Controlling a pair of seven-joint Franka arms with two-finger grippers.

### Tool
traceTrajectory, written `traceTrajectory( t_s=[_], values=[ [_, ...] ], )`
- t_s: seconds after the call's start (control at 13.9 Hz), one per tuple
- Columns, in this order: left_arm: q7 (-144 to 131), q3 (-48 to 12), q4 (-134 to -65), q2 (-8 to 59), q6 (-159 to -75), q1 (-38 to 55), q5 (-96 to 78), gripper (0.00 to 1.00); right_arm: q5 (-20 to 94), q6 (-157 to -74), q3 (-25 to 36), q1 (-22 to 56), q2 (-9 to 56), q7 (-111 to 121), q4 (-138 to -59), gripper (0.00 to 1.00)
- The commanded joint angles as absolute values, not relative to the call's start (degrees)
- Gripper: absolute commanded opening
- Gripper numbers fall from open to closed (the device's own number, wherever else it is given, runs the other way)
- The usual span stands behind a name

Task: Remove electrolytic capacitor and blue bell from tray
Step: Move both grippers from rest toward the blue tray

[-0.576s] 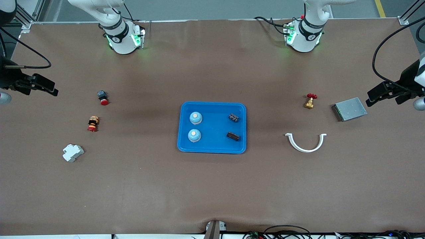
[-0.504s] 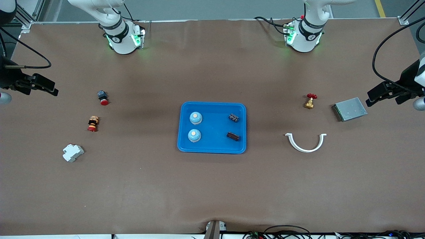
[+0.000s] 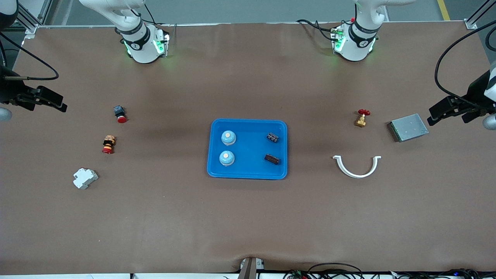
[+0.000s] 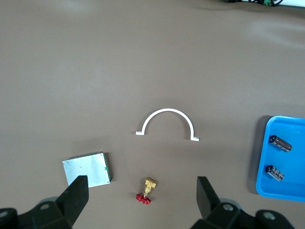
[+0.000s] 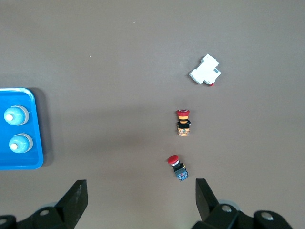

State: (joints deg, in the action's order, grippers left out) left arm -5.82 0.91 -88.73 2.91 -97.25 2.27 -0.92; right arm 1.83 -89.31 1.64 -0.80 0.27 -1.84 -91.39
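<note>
Blue tray (image 3: 248,173) sat mid-table, holding two bells (image 3: 228,137) (image 3: 226,157) toward the right arm's end, domes up, buttons skyward. Two capacitors (image 3: 272,136) (image 3: 272,159) lay on their sides toward the left arm's end, long axes running slantwise across the tray, one nearer the front camera than the other. Left gripper (image 4: 142,196) hung high over the red-handled valve (image 4: 147,190), near the grey metal box (image 4: 87,170) and white curved clip (image 4: 166,123), fingers spread, empty. Right gripper (image 5: 141,199) hung high near the red push button (image 5: 177,168), fingers spread, empty. Both arms waited
</note>
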Motion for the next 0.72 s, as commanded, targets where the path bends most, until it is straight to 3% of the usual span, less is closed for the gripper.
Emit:
traceTrajectory(
  t_s=[0.0, 0.36, 0.65],
  values=[
    [-5.0, 0.6, -87.7, 3.7, -97.4, 1.7, -1.6, 1.0, 1.9, -89.9, 1.3, -1.2, -1.0, -2.6, -92.9, 1.0],
    [-6.1, 0.6, -87.8, 4.5, -96.9, 1.8, -1.8, 1.0, 2.8, -96.1, 0.8, 5.3, -1.0, -19.8, -100.3, 1.0],
    [-10.1, 0.6, -88.2, 5.0, -96.8, 2.2, -2.0, 1.0, 3.5, -112.2, 0.8, 14.8, -0.7, -36.7, -111.4, 1.0]
  ],
)
